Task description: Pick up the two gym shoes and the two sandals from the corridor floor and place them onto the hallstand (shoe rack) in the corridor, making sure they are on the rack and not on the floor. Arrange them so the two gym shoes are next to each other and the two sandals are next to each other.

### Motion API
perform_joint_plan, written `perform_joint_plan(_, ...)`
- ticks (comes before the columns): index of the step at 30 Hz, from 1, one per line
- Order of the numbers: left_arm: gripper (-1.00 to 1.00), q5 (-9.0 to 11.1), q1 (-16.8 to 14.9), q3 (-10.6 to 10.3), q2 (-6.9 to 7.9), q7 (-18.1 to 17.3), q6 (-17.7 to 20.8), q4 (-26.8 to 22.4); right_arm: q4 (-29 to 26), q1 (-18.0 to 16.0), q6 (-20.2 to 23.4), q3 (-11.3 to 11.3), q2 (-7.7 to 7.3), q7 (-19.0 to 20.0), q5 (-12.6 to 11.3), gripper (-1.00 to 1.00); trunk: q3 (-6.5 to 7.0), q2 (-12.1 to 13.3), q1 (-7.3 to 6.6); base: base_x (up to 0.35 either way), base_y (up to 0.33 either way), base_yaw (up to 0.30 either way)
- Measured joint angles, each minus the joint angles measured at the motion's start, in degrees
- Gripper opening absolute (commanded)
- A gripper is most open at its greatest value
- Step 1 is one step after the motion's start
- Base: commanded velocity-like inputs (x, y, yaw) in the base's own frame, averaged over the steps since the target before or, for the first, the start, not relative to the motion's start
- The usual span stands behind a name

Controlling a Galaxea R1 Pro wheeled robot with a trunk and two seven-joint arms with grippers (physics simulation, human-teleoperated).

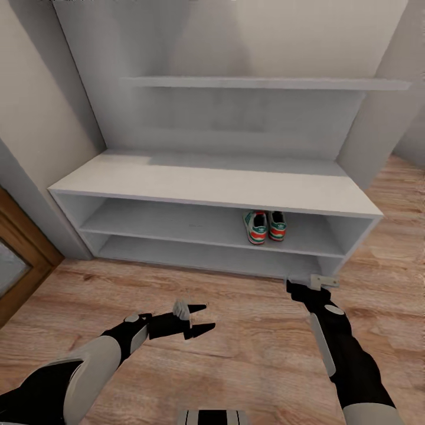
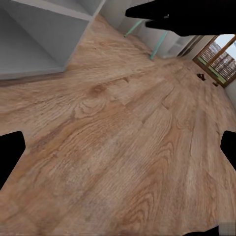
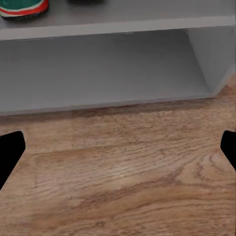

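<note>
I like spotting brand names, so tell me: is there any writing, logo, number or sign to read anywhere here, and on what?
None can be read.
The two gym shoes on the hallstand: green stripes and red-orange patches, no legible letters.
The hallstand, corridor floor, left gripper and right gripper: no markings visible.

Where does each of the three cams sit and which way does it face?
Head view: high on the robot, looking down at the pale grey-white hallstand holding two cream-white sneakers; both arms show, left gripper, right gripper.
Left wrist view: low, looking across the wood-plank floor down the corridor; dark fingertips at the edges.
Right wrist view: low, facing the hallstand's bottom tier; fingertips at the edges.
Shared: hallstand and floor in all; sneakers in head and right wrist.
</note>
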Motion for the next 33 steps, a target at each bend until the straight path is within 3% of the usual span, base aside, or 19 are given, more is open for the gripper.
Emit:
perform_joint_plan(8,1.0,0.0,0.0,0.1,0.52,-0.1,0.0,-1.3,0.0,0.0,0.0,0.0,-0.01,0.0,-1.1,1.0,0.0,0.0,-0.03,-0.204,0.0,0.0)
perform_joint_plan(10,1.0,0.1,0.0,0.5,0.88,-0.1,0.3,-5.9,0.1,0.0,0.0,0.0,-0.01,0.0,-1.2,1.0,0.01,0.0,-0.04,-0.014,0.0,0.0)
perform_joint_plan(16,1.0,0.3,0.0,0.4,0.98,-0.2,0.9,-10.7,0.0,0.0,-0.1,0.0,-0.01,0.0,-1.1,1.0,0.0,0.0,-0.04,-0.004,0.0,0.0)
perform_joint_plan(22,1.0,0.3,0.0,0.3,1.05,-0.1,1.1,-11.5,0.0,0.0,-0.1,0.0,-0.01,-0.1,-1.1,1.0,0.03,0.0,-0.04,0.0,0.0,-0.061)
perform_joint_plan(33,1.0,0.2,0.0,0.2,1.08,-0.1,1.1,-11.5,0.1,0.0,-0.1,0.0,-0.01,-0.1,-1.2,1.0,0.37,0.0,-0.04,0.0,0.0,-0.252)
